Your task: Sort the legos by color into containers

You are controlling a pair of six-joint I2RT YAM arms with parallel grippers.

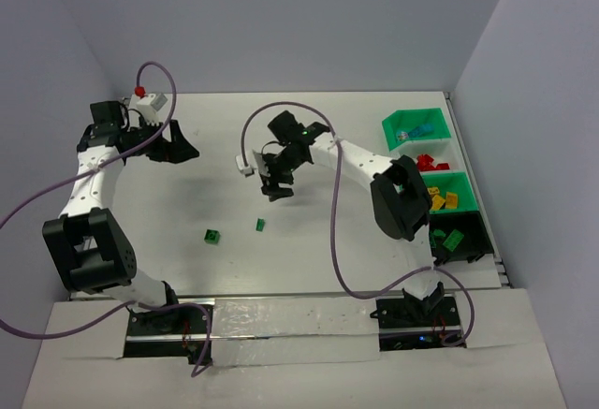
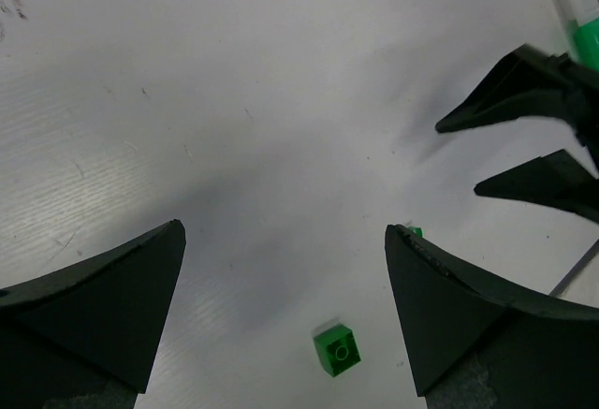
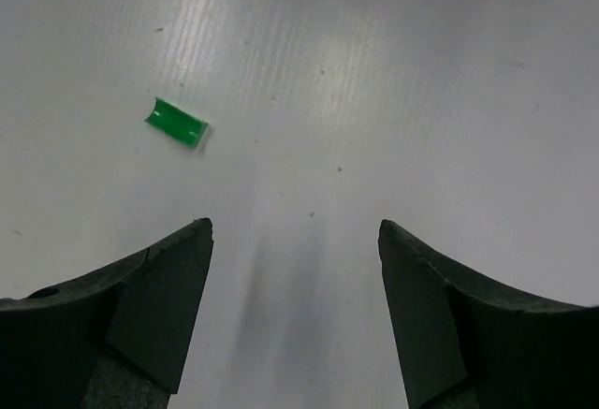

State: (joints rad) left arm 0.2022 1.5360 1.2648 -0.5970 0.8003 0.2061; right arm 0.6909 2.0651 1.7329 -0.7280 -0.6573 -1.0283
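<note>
On the white tabletop (image 1: 299,259) between the arms lie a square green brick (image 1: 213,236) and a slimmer green brick (image 1: 260,225), with nothing blocking either. Four containers (image 1: 416,128) line the right edge, holding blue, red, yellow and green pieces; the right arm's elbow (image 1: 398,203) hides part of the lower two. The right hand (image 1: 274,189) hovers released and empty near the slimmer green brick, whose long axis slants upper-left to lower-right in its wrist view. The left hand (image 1: 180,147), far left, is spread and empty.
</note>
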